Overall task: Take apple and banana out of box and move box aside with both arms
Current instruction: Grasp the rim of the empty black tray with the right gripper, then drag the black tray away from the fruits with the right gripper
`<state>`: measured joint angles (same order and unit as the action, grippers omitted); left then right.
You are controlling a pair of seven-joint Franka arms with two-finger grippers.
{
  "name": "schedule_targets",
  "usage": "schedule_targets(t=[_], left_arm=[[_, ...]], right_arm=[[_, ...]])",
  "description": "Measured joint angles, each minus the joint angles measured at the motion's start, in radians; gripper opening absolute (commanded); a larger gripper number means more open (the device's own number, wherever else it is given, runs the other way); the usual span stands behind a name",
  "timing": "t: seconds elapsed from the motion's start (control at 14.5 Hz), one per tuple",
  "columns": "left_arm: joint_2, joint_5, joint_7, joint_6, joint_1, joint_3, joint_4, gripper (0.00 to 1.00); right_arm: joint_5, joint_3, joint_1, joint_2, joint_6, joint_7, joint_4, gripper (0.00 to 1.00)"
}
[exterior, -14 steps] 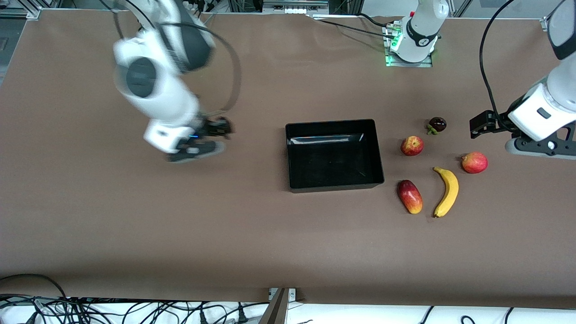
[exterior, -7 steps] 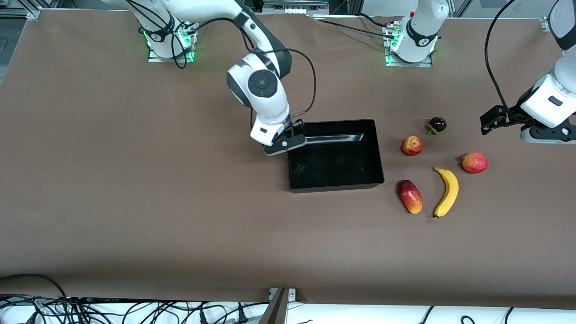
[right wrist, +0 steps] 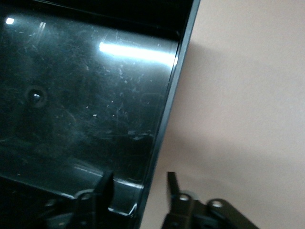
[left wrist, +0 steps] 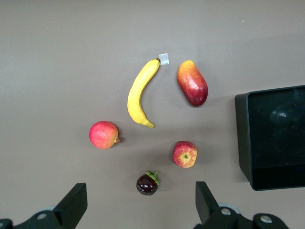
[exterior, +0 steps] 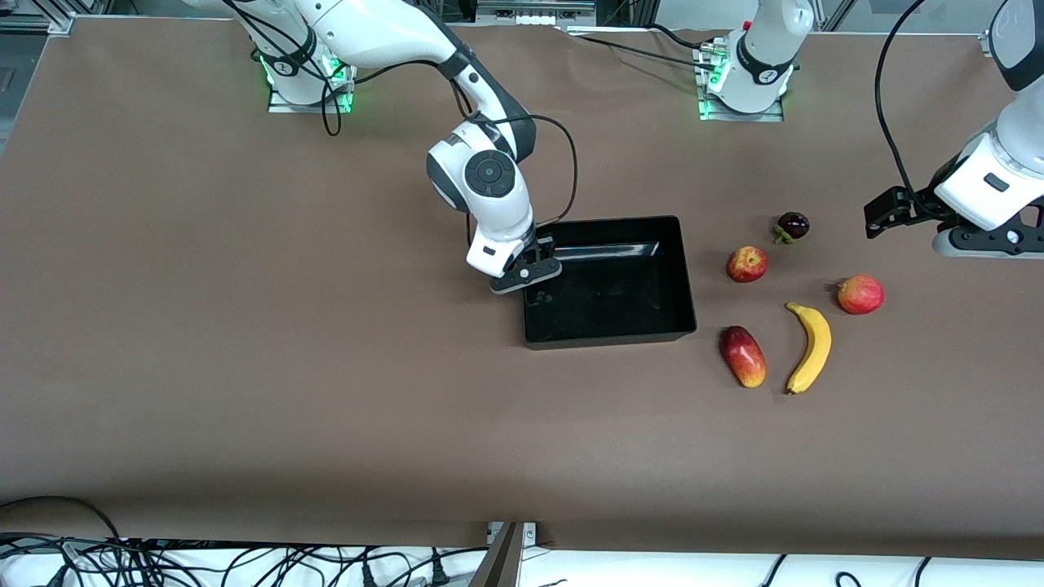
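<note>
Right claw (exterior: 534, 277) straddles the box (exterior: 608, 281) wall at the right arm's end, one finger inside and one outside, not yet clamped. Box is empty. Apple (exterior: 746, 264) and banana (exterior: 809, 346) lie on the worktop (exterior: 245, 367) beside the box, toward the left arm's end, among three other fruits: removal looks done, shifting the box remains. Left claw (exterior: 881, 218) hovers released over bare worktop near those fruits. Open room lies toward the right arm's end; fruit crowds the box's other wall.
</note>
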<state>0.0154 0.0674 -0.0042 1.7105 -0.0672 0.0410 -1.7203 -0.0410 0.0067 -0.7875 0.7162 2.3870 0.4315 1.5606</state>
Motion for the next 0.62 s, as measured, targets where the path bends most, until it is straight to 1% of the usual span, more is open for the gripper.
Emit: schedule_targets(t=[0.14, 0.34, 0.48, 0.62], left_arm=[[0.0, -0.008, 0.0, -0.003, -0.002, -0.002, 0.005, 1.0], [0.0, -0.011, 0.0, -0.013, -0.005, -0.003, 0.017, 1.0], [0.0, -0.011, 0.0, -0.019, -0.006, -0.004, 0.019, 1.0], [0.0, -0.011, 0.0, -0.021, -0.006, -0.005, 0.02, 1.0]], right_arm=[[0.048, 0.0, -0.001, 0.0, 0.0, 0.0, -0.005, 0.0], [0.056, -0.012, 0.001, -0.001, -0.005, 0.005, -0.023, 0.0], [0.056, -0.022, 0.012, -0.011, -0.053, -0.007, -0.038, 0.0], [0.056, -0.034, 0.045, -0.035, -0.143, -0.01, -0.077, 0.0]])
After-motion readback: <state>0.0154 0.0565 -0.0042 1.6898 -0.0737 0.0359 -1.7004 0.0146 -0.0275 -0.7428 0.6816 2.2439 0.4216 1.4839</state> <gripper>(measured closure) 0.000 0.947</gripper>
